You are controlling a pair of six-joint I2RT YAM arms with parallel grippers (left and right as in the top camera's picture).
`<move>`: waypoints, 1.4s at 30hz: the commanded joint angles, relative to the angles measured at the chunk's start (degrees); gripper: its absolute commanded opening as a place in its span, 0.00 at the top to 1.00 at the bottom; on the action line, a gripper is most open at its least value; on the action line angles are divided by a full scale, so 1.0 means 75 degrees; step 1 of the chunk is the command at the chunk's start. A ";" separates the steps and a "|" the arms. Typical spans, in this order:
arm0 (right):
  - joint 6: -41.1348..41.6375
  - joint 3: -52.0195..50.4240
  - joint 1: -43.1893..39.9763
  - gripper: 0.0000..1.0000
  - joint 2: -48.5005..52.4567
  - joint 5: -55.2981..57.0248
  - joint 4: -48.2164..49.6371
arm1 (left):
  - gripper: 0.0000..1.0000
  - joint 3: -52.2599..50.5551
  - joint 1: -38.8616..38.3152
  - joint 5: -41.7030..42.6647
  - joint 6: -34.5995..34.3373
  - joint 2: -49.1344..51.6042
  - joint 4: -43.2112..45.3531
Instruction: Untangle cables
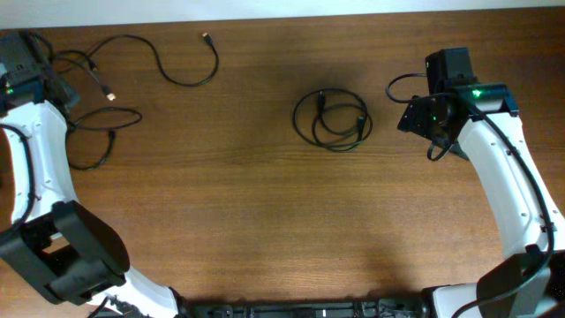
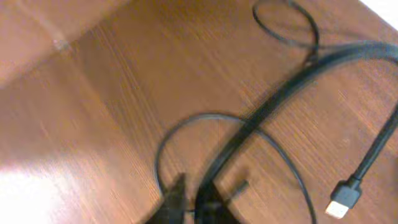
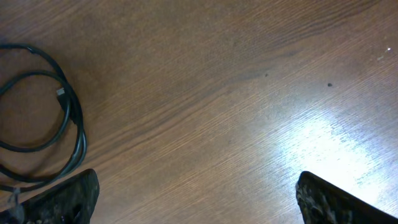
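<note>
The main risk sits with the coiled bundle (image 1: pixel 332 121), lying mid-counter (image 1: pixel 265 221); its loops overlap closely, so a pull on the wrong turn would likely cinch it, or drag the whole coil along rather than free one cord. The right hand (image 1: pixel 413 116) hovers just to the right of the bundle, fingers spread wide and empty (its own view catches only the coil's edge); closing from there could trap two turns at once. Far to the left of the bundle, the left hand (image 2: pixel 194 202) has its fingers narrow, seemingly pinched on a lifted strand (image 2: pixel 280 94), though that view is blurred; a fast tug might sweep the strand across the thin loop beneath it and the plug (image 2: pixel 343 200) nearby, snagging them. The cords look thin, black and limp; another loose strand (image 1: pixel 187 85) lies up and left of the bundle.
</note>
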 commanded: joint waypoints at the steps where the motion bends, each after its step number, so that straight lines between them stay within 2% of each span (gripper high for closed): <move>1: 0.0012 0.0020 -0.0020 0.01 0.0003 0.0128 -0.0003 | 1.00 -0.0662 0.0032 0.1084 -0.0551 -0.0047 -0.0242; 3: 0.0009 0.0020 -0.0020 0.01 0.0003 0.0128 -0.0003 | 0.97 -0.1393 0.0405 0.1078 -0.1346 -0.0044 -0.0029; 4: 0.0012 0.0020 -0.0020 0.01 0.0003 0.0128 -0.0003 | 0.96 -0.1647 0.0562 0.1075 -0.1341 -0.0044 0.0055; 6: 0.0012 0.0020 -0.0020 0.01 0.0003 0.0128 -0.0003 | 0.83 -0.2273 0.0833 0.1081 -0.1341 -0.0044 0.0484; 7: 0.0009 0.0020 -0.0020 0.01 0.0003 0.0128 -0.0003 | 0.82 -0.2486 0.0863 0.1078 -0.1338 -0.0044 0.0801; 8: 0.0012 0.0020 -0.0020 0.01 0.0003 0.0128 -0.0003 | 0.76 -0.2836 0.0860 0.1081 -0.1332 -0.0041 0.1466; 11: 0.0012 0.0020 -0.0020 0.01 0.0003 0.0128 -0.0003 | 0.77 -0.3249 0.0860 0.1075 -0.1215 -0.0029 0.2361; 13: 0.0009 0.0020 -0.0020 0.01 0.0003 0.0128 -0.0003 | 0.77 -0.3279 0.0860 0.1072 -0.0504 0.0064 0.2838; 14: 0.0012 0.0020 -0.0020 0.01 0.0003 0.0128 -0.0003 | 0.70 -0.3279 0.0863 0.1017 -0.0114 0.0216 0.3197; 15: 0.0012 0.0020 -0.0020 0.01 0.0003 0.0128 -0.0003 | 0.67 -0.3279 0.0860 0.1017 0.0408 0.0347 0.3480; 17: 0.0012 0.0020 -0.0020 0.01 0.0003 0.0128 -0.0003 | 0.50 -0.3279 0.0863 0.1011 0.1105 0.0513 0.3716; 18: 0.0009 0.0020 -0.0020 0.01 0.0003 0.0128 -0.0003 | 0.42 -0.3273 0.0863 0.0673 0.1195 0.0510 0.3920; 19: 0.0012 0.0020 -0.0020 0.01 0.0003 0.0128 -0.0003 | 0.27 -0.3121 0.0868 0.0015 0.1195 0.0431 0.3981; 21: 0.0012 0.0020 -0.0020 0.01 0.0003 0.0128 -0.0003 | 0.09 -0.2783 0.0866 -0.0297 0.1195 0.0102 0.3978; 22: 0.0012 0.0020 -0.0020 0.01 0.0003 0.0128 -0.0003 | 0.07 -0.2728 0.0866 -0.0096 0.1192 -0.0187 0.3960; 24: 0.0012 0.0020 -0.0020 0.01 0.0003 0.0128 -0.0003 | 0.08 -0.2731 0.0866 0.0647 0.1195 -0.0373 0.3471; 25: 0.0009 0.0020 -0.0020 0.01 0.0003 0.0128 -0.0003 | 0.14 -0.2731 0.0868 0.0653 0.1195 -0.0309 0.3165; 26: 0.0012 0.0020 -0.0020 0.01 0.0003 0.0128 -0.0003 | 0.24 -0.2731 0.0868 0.0685 0.1195 -0.0152 0.2903; 28: 0.0012 0.0020 -0.0020 0.01 0.0003 0.0128 -0.0003 | 0.27 -0.2731 0.0868 0.0743 0.1230 0.0326 0.2506; 29: 0.0012 0.0020 -0.0020 0.01 0.0003 0.0128 -0.0003 | 0.38 -0.2731 0.0868 0.0790 0.1361 0.0580 0.2556; 31: 0.0012 0.0020 -0.0020 0.01 0.0003 0.0128 -0.0003 | 0.37 -0.2731 0.0868 0.0874 0.1361 0.0717 0.2792; 32: 0.0012 0.0020 -0.0020 0.01 0.0003 0.0128 -0.0003 | 0.46 -0.2731 0.0868 0.0906 0.1364 0.0729 0.2920; 33: 0.0012 0.0020 -0.0020 0.01 0.0003 0.0128 -0.0003 | 0.69 -0.2728 0.0866 0.0903 0.1731 0.0726 0.3319; 34: 0.0009 0.0020 -0.0020 0.01 0.0003 0.0128 -0.0003 | 0.70 -0.2728 0.0866 0.0901 0.2250 0.0726 0.3631; 35: 0.0012 0.0020 -0.0020 0.01 0.0003 0.0128 -0.0003 | 0.46 -0.2725 0.0868 0.0866 0.2509 0.0726 0.3864; 36: 0.0012 0.0020 -0.0020 0.01 0.0003 0.0128 -0.0003 | 0.39 -0.2597 0.0868 0.0848 0.2582 0.0723 0.3920; 38: 0.0012 0.0020 -0.0020 0.01 0.0003 0.0128 -0.0003 | 0.02 -0.2148 0.0866 0.0857 0.2582 0.0629 0.3526; 40: 0.0012 0.0020 -0.0020 0.01 0.0003 0.0128 -0.0003 | 0.01 -0.1682 0.0868 0.0941 0.2582 0.0341 0.2390; 41: 0.0012 0.0020 -0.0020 0.01 0.0003 0.0128 -0.0003 | 0.01 -0.1629 0.0924 0.1824 0.3179 0.0329 0.1818; 42: 0.0012 0.0020 -0.0020 0.01 0.0003 0.0128 -0.0003 | 0.01 -0.1629 0.1084 0.3168 0.3480 0.0396 0.1428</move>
